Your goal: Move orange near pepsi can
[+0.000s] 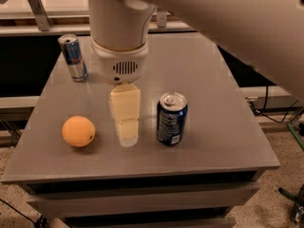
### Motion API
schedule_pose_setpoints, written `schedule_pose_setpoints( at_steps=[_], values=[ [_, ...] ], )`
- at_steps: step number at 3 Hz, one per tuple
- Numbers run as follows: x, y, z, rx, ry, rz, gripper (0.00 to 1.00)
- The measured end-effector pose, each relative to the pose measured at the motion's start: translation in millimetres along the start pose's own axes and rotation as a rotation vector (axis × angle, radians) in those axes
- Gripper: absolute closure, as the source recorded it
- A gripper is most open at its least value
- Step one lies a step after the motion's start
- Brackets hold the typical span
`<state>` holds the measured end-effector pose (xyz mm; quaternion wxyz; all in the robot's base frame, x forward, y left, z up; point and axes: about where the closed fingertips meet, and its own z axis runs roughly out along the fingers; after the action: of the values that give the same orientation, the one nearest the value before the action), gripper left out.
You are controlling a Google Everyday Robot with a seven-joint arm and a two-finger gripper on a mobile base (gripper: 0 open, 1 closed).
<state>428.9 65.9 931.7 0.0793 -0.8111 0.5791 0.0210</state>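
The orange (78,131), round with a small dark spot, lies on the grey table (204,80) at the front left. The dark blue pepsi can (171,118) stands upright at the front middle, to the right of the orange. My gripper (126,133) hangs from the large white arm, pointing down between the orange and the pepsi can, above the table. It touches neither of them.
A slim silver-and-blue can (72,57) with red marks stands upright at the back left of the table. The table's front edge lies just below the orange and the pepsi can. Cables (266,110) lie on the floor to the right.
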Motion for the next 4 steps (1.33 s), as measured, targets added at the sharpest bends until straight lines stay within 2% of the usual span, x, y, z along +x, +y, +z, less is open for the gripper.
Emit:
schedule_pose_setpoints(
  at_steps=[1, 2, 4],
  values=[
    [-41, 0, 10, 0.01, -0.091, -0.104, 0.0],
    [-41, 0, 10, 0.011, -0.091, -0.104, 0.0],
    [-35, -23, 20, 0.106, -0.205, -0.05, 0.0]
  ],
)
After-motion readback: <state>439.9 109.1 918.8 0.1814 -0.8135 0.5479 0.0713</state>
